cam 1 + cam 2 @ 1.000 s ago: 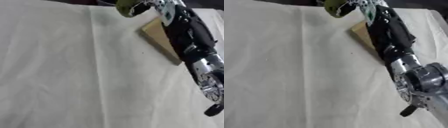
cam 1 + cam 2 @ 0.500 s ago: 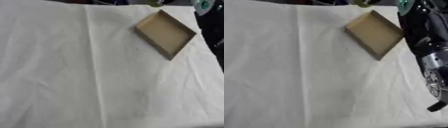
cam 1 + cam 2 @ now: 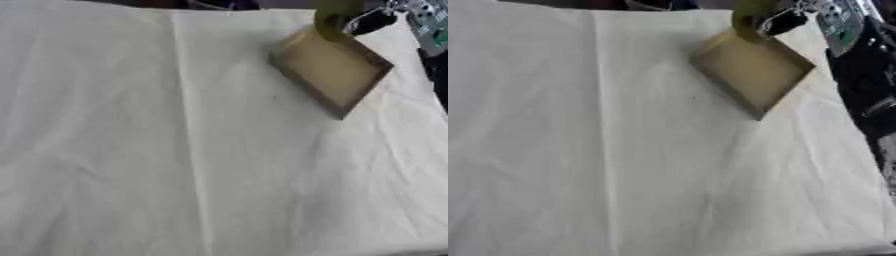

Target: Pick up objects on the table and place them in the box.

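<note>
One right hand (image 3: 378,19) clamped on an olive-green object (image 3: 332,19) above the cardboard box (image 3: 331,71), far corner

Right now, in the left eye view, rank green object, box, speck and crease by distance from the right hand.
1. Green object, held in the right hand, top right.
2. Box, just below.
3. Speck, left of the box.
4. Crease, farther left.

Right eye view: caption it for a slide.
Right hand holds a green object above the far corner of the empty box on a white cloth.
</note>
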`<state>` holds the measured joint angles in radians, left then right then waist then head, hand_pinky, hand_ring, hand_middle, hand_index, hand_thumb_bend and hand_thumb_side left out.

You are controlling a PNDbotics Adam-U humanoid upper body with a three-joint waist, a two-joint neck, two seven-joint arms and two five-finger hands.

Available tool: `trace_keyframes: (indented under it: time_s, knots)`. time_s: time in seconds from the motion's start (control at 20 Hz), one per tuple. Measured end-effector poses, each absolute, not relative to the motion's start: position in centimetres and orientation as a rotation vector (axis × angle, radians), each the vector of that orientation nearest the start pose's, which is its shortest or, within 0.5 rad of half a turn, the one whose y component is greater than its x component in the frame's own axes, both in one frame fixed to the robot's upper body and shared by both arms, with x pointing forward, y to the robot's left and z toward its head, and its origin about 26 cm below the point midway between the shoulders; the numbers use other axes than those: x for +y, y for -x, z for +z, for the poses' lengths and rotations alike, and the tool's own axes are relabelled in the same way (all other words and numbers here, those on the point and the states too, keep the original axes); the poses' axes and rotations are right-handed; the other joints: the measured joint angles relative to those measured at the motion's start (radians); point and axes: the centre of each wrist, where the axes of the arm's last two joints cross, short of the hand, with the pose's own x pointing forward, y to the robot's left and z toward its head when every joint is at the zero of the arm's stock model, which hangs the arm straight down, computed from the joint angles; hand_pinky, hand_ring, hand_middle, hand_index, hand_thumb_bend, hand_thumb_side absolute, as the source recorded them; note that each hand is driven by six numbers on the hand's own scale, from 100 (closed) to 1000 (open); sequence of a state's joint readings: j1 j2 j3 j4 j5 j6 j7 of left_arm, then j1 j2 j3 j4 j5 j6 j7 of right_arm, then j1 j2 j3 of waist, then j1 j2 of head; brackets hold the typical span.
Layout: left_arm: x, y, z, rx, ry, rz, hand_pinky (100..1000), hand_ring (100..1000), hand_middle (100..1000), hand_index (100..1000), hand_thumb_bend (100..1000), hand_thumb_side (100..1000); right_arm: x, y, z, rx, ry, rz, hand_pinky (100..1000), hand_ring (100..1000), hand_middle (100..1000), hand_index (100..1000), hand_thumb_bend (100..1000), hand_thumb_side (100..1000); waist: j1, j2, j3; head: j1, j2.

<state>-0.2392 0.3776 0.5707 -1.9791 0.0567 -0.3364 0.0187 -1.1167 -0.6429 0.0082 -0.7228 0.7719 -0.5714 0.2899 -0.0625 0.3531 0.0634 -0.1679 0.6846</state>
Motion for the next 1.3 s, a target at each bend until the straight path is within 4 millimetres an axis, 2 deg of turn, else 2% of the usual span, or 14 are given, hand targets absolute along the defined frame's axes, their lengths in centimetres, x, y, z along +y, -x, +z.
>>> trace_keyframes:
  time_s: [0.1,0.2,0.25,0.3,0.35,0.6,0.85,1.1,1.3]
  knots:
    - [41.0,-25.5,22.7,3.445,1.003,0.025,500,586,607,728,100,264,-38.2,-48.1,27.5,-1.713,0.938,1.45,447,437,445,601,125,100,0.0,0.001,0.001,0.0,-0.001]
    - [41.0,-25.5,22.7,3.444,1.002,0.025,500,586,607,728,100,262,-38.4,-48.1,27.0,-1.693,0.926,1.462,538,536,547,692,260,100,0.001,0.001,0.003,-0.001,-0.001]
    - [41.0,-25.5,22.7,3.444,1.002,0.024,500,586,607,728,100,262,-38.4,-48.1,26.8,-1.678,0.926,1.475,612,627,642,776,371,100,0.001,0.001,0.004,-0.001,-0.002]
    - [41.0,-25.5,22.7,3.444,1.002,0.024,500,586,607,728,100,262,-38.3,-48.2,26.7,-1.663,0.934,1.493,629,653,667,795,372,100,0.002,0.001,0.005,-0.001,-0.004]
    - [41.0,-25.5,22.7,3.444,1.003,0.024,500,586,607,728,100,263,-38.3,-48.2,26.7,-1.645,0.95,1.516,678,721,724,828,372,100,0.002,0.002,0.005,-0.001,-0.006]
    - [41.0,-25.5,22.7,3.444,1.003,0.024,500,586,606,727,100,263,-38.3,-48.2,26.5,-1.557,1.052,1.616,689,735,729,831,364,100,0.003,0.002,0.005,-0.002,-0.009]
    - [41.0,-25.5,22.7,3.444,1.003,0.023,500,586,606,727,100,264,-38.9,-48.3,25.4,-1.497,1.07,1.656,690,741,725,833,360,100,0.003,0.002,0.005,-0.001,-0.01]
    - [41.0,-25.5,22.7,3.444,1.003,0.023,500,586,606,727,100,264,-39.0,-48.2,25.4,-1.514,1.084,1.649,689,737,721,835,359,100,0.003,0.002,0.005,-0.001,-0.01]
    - [41.0,-25.5,22.7,3.444,1.004,0.023,501,586,606,728,100,261,-38.7,-48.0,26.5,-1.579,1.127,1.619,687,732,722,840,357,100,0.003,0.002,0.005,-0.001,-0.01]
